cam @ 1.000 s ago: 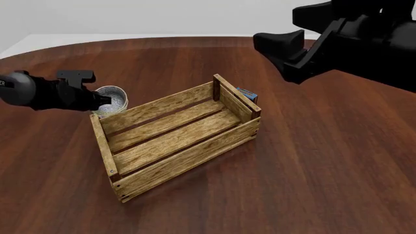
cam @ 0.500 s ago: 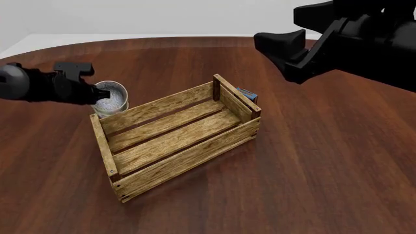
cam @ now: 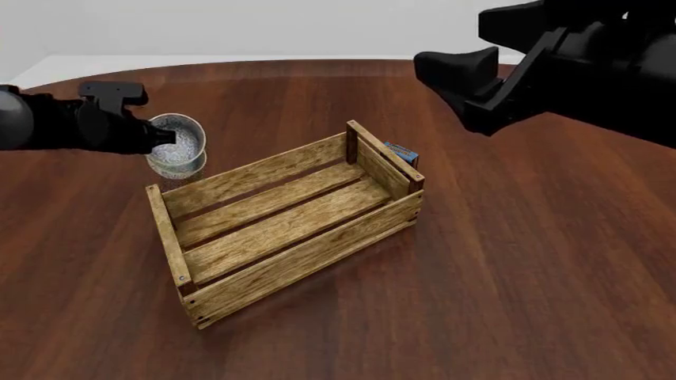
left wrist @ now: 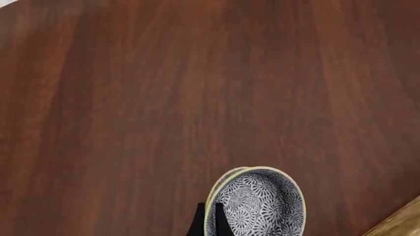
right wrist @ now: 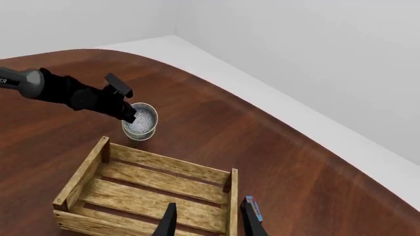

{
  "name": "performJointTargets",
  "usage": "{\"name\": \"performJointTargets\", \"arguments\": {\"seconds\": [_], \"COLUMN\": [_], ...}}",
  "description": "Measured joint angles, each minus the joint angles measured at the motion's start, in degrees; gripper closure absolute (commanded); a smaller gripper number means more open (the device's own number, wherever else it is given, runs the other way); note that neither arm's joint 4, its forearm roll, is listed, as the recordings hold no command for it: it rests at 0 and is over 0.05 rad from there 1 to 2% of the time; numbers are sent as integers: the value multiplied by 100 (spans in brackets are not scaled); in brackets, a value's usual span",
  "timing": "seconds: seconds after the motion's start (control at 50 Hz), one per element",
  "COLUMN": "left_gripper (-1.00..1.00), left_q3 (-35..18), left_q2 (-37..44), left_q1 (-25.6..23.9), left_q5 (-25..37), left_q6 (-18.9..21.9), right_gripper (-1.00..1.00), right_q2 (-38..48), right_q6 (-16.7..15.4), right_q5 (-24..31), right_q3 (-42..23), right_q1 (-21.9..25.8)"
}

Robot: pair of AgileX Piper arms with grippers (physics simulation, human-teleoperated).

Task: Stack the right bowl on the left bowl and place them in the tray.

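Note:
The two patterned bowls are nested as one stack (cam: 176, 149), hanging in the air just beyond the tray's far left corner. My left gripper (cam: 158, 136) is shut on the stack's rim. In the left wrist view the right bowl (left wrist: 259, 206) shows its blue-grey inside, and the left bowl's rim (left wrist: 217, 186) peeks out beside it. The stack (right wrist: 139, 122) also shows in the right wrist view. The wooden tray (cam: 301, 257) has nothing in it. My right gripper (cam: 457, 75) is open, high at the right above the tray's right end (right wrist: 231, 196).
A small blue box (cam: 403, 152) lies against the tray's right end outside it, also seen as the blue box (right wrist: 254, 208) in the right wrist view. Dark wooden table (cam: 528, 261) spreads all around; its far edge meets a white floor.
My left gripper has risen with the bowl stack, lifting it off the table by the tray's far left corner. The right arm has stayed still.

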Motion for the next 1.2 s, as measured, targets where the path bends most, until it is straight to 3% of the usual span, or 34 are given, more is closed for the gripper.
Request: {"name": "performJointTargets", "arguments": {"seconds": [0.48, 1.2], "left_gripper": [100, 100], "left_q3": [-11, 699], "left_q2": [-653, -1893], "left_q1": [-193, -1189], "left_q5": [277, 411], "left_q6": [-227, -761], "right_gripper": [-100, -100], "right_q2": [-79, -161], "right_q6": [-4, -21], "right_q5": [29, 67], "right_q3": [-1, -4], "right_q1": [-33, -135]}}
